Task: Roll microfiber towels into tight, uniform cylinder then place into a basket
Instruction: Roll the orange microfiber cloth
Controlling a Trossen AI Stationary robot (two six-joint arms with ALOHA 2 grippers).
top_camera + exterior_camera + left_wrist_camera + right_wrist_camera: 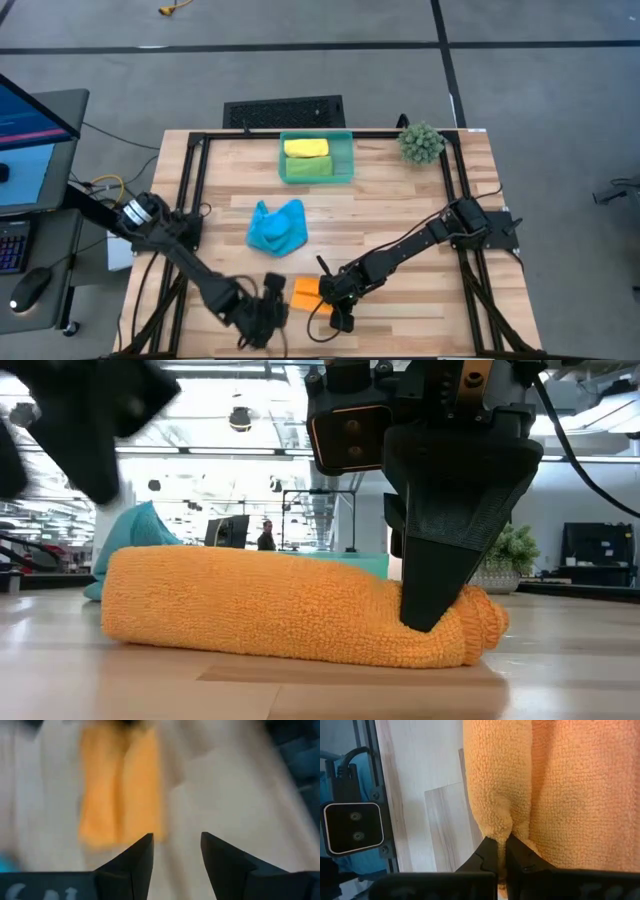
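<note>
**Folded orange towel pinched at one end, near the table's front edge**

From my console, the left gripper (268, 312) sat low at the front of the wooden table (400, 215), its arm bent in from the left side; its two dark pointed fingers (142, 852) stood apart with nothing between them, aimed toward the orange towel (306, 293) but not touching it. That towel was a nubby, looped microfibre cloth folded into a thick, soft pad, lying flat with its long axis running left to right in the low view. The right gripper (502, 851), on an arm stretched diagonally from the right side, pointed down and was pinched narrow on a fold of the orange towel at one end. Further back, the sky blue towel (276, 227) lay in a crumpled heap mid-table. The basket (343, 140), translucent green plastic, stood at the far edge holding the yellow towel (306, 147) and the green towel (308, 167) as rolls lying crosswise.
</note>
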